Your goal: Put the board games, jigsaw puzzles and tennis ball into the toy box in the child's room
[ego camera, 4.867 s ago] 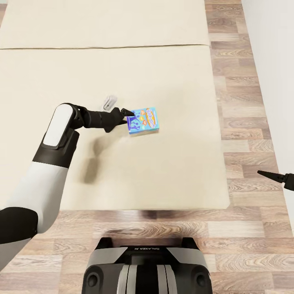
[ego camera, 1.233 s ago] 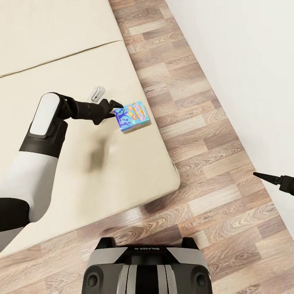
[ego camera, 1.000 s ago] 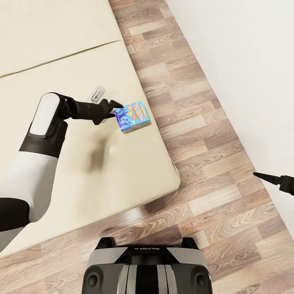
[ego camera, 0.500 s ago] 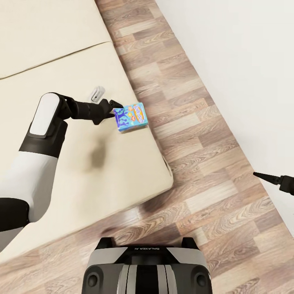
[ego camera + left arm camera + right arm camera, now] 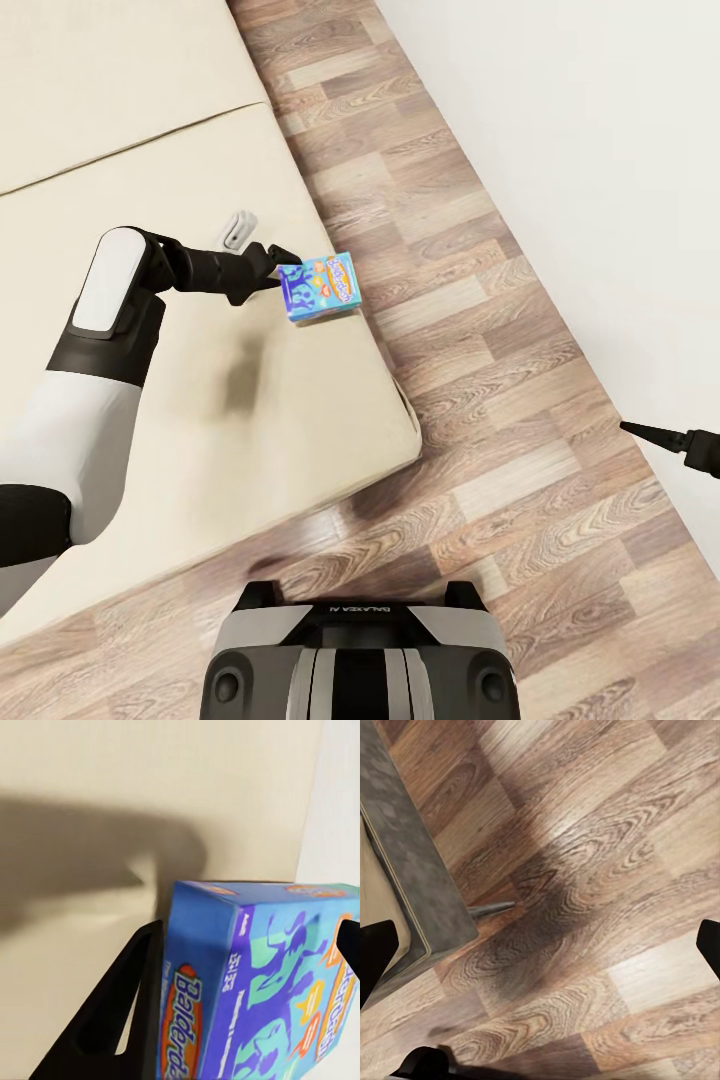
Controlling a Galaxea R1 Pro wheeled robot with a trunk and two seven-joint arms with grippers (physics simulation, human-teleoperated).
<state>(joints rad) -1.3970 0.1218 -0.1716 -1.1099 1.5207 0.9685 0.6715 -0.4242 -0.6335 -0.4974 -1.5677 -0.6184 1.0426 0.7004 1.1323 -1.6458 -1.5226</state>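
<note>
Closest to the camera is the robot's dark base (image 5: 360, 660), sitting on the wood floor (image 5: 500, 420) right off the corner of the bed (image 5: 300, 420). The right gripper (image 5: 640, 430) hangs out over the floor by the white wall (image 5: 600, 150); its wrist view shows both fingers spread wide with just planks and the bed's grey side between them, so it's open and empty. Further out, the left gripper (image 5: 285, 268) is clamped on the blue board game (image 5: 320, 286), held above the mattress edge. The left wrist view reads "Balderdash" on its side (image 5: 247, 997). The small grey-white thing (image 5: 238, 229) just behind is the camera on the left wrist.
</note>
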